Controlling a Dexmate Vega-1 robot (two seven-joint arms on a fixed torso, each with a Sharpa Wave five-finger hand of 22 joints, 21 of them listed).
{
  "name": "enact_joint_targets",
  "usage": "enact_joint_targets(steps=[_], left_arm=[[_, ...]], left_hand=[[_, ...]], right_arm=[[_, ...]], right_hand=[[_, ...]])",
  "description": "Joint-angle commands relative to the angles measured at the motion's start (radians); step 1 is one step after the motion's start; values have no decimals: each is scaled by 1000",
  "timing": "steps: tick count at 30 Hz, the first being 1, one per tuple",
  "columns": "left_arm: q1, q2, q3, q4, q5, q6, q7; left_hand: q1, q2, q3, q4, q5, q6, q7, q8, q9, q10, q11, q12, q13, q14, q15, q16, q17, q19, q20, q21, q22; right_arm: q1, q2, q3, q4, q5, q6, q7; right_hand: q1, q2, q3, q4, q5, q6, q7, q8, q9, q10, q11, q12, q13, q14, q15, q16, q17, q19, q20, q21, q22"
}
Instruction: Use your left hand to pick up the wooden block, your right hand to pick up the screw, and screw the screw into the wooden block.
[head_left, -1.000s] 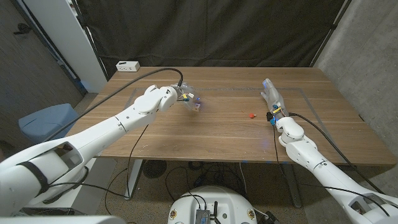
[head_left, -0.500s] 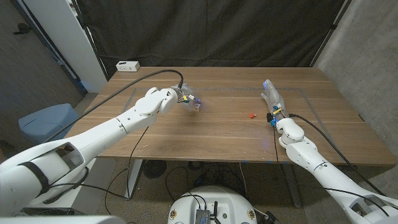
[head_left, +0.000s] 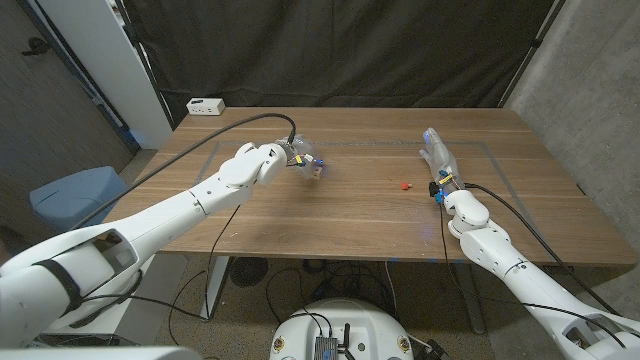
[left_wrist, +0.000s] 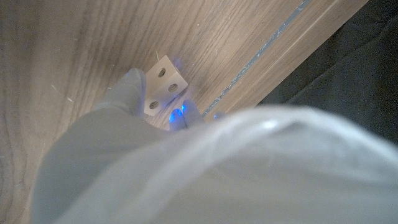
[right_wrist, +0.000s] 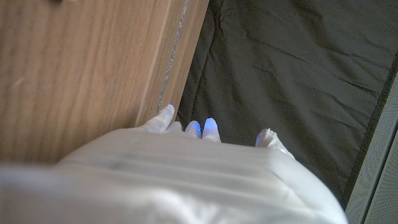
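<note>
Over wooden block (head_left: 317, 169), left hand (head_left: 300, 158)

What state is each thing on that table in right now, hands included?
Small pale wooden block with round holes: below the left hand; whether lifted, cannot tell.
Small red screw: lying loose on the table, untouched.
Left hand: over the block.
Right hand: fingers extended, holding nothing, apart from the screw.
White power strip: sitting at the table's far left corner.
</note>
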Motion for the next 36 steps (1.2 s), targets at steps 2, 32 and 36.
enact_joint_targets(steps=[2,32,36], left_arm=[[2,-5,9,10,6,10,24],[-12,-28,29,55,-2,1,82],[-15,-31,33,62,-6,-4,90]], left_hand=[[16,-2,-6,-2,0,32,-1,8,3,34,1,11,5,23,-5,11,5,14,-1,8,2],[56,1,-25,-3,2,167,-19,19,4,167,-5,39,25,132,-46,18,6,98,-18,13,2],[60,2,-27,-3,3,180,-20,21,4,178,-5,42,27,138,-48,18,7,100,-19,11,2]], right_arm=[[-2,-1,-1,-3,-1,-4,-2],[7,10,-4,21,2,3,1],[6,11,-3,22,4,4,1]], right_hand=[[-9,-1,9,3,-2,4,2,-2,6,-4,1,4,6,-6,-5,2,2,5,2,6,3],[-12,-1,14,1,-2,4,3,-2,6,-6,-2,3,6,-6,-5,2,2,5,3,6,3],[-13,-1,14,0,-2,4,3,-2,6,-5,0,3,6,-6,-6,2,2,5,3,6,3]])
